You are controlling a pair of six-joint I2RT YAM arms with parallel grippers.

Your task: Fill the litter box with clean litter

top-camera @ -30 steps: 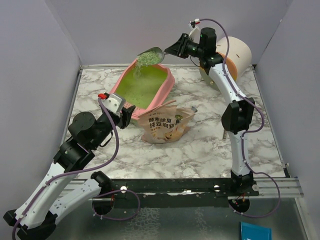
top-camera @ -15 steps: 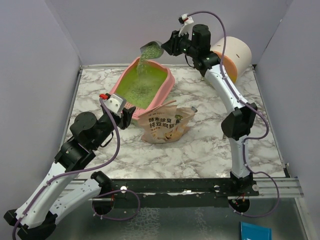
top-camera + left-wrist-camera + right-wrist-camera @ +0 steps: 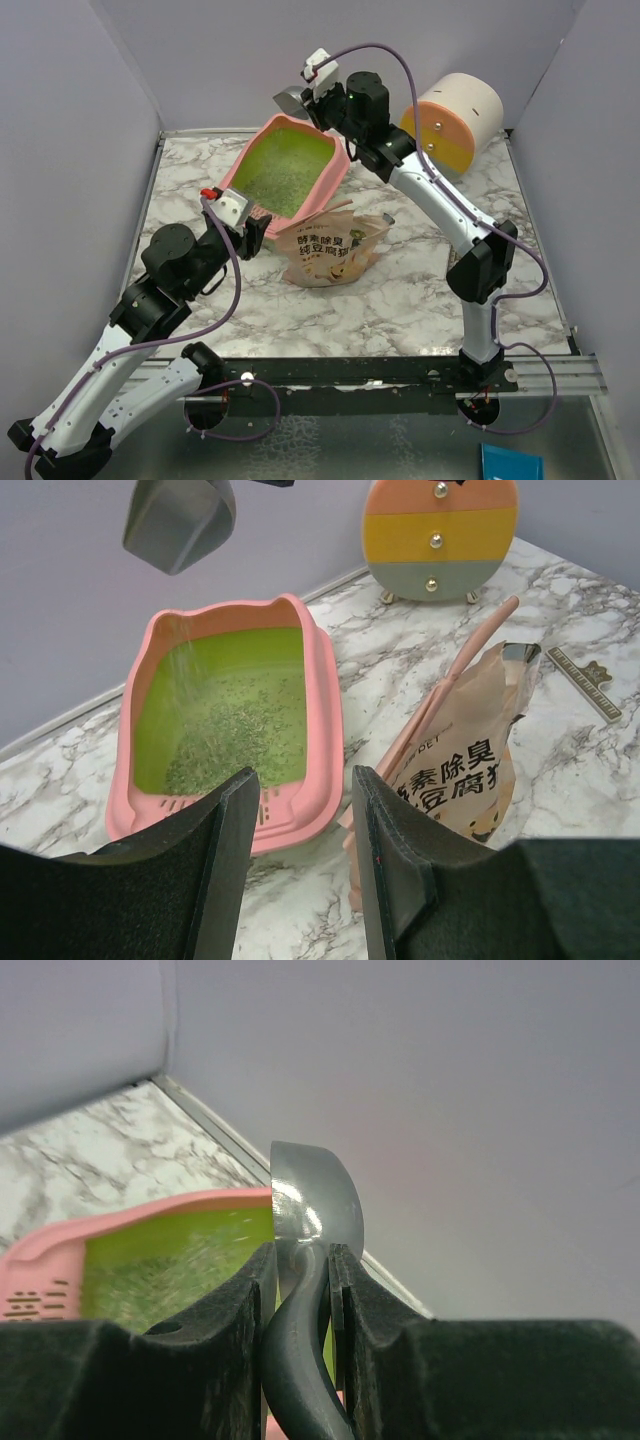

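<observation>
The pink litter box (image 3: pixel 341 166) stands at the back left of the marble table, its lime-green inside partly covered with clean litter (image 3: pixel 272 183). My right gripper (image 3: pixel 311 99) hangs above the box's far edge, shut on the handle of a grey metal scoop (image 3: pixel 289 98) that is tipped over. In the right wrist view the scoop (image 3: pixel 316 1200) sits pinched between the fingers, above the box (image 3: pixel 60 1241). The left wrist view shows the scoop (image 3: pixel 180 520) high up, a thin trail of grains falling, and litter (image 3: pixel 225 730) in the box (image 3: pixel 326 690). My left gripper (image 3: pixel 254 233) stands open and empty near the box's front lip.
A beige-orange litter pouch (image 3: pixel 330 250) lies just right of the box's front, close to my left gripper (image 3: pixel 300 785). The round cream-orange-yellow drawer cabinet (image 3: pixel 455 120) stands at the back right. Grey walls close in the left, back and right sides.
My right arm swung left and rolled the scoop over, so its litter poured into the box. The scoop now looks empty. The left arm has not moved.
</observation>
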